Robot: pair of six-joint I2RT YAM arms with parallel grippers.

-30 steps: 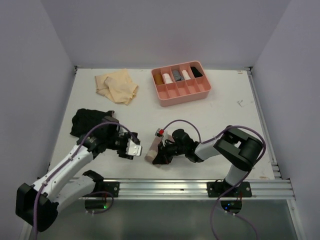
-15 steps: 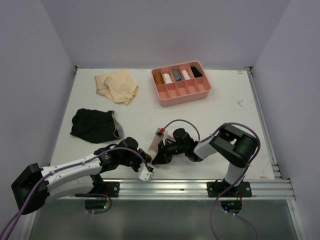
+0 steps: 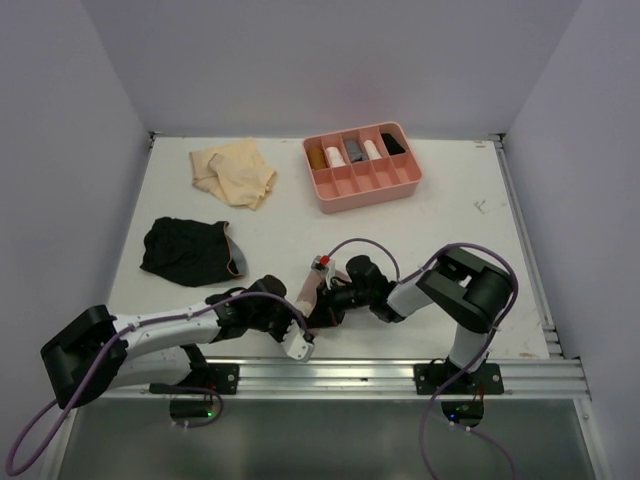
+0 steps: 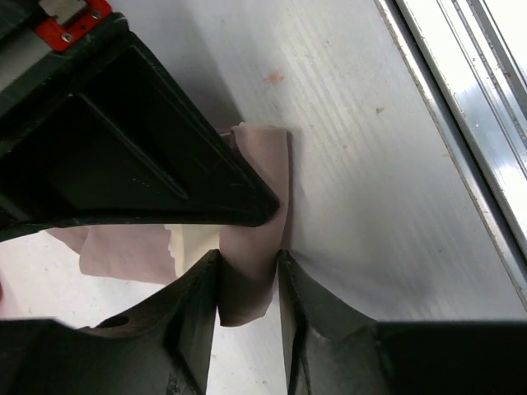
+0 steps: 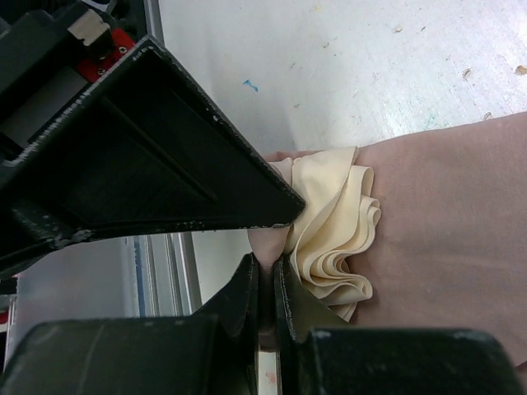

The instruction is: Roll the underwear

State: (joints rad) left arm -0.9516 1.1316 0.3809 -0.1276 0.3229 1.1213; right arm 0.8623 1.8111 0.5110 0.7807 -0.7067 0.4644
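The dusty pink underwear (image 3: 305, 291) is a partly rolled bundle near the front edge. Its cream layers (image 5: 333, 230) show folded at one end in the right wrist view. My left gripper (image 3: 298, 338) reaches it from the front-left. Its fingers (image 4: 193, 304) are closing on a pink flap (image 4: 247, 284). My right gripper (image 3: 318, 308) meets it from the right, pinched shut (image 5: 268, 276) on a pink edge (image 5: 445, 214). The two grippers nearly touch. The black underwear (image 3: 190, 250) lies flat at the left. The pale tan one (image 3: 235, 170) lies crumpled at the back left.
A rigid pink divided tray (image 3: 362, 188) stands at the back centre, with several rolled items in its far compartments. The aluminium rail (image 3: 400, 372) (image 4: 461, 99) runs along the front edge, right in front of my left gripper.
My left arm swung down from beside the black underwear to the front edge, then slid its gripper right onto the pink bundle's near end. My right gripper stayed on the bundle.
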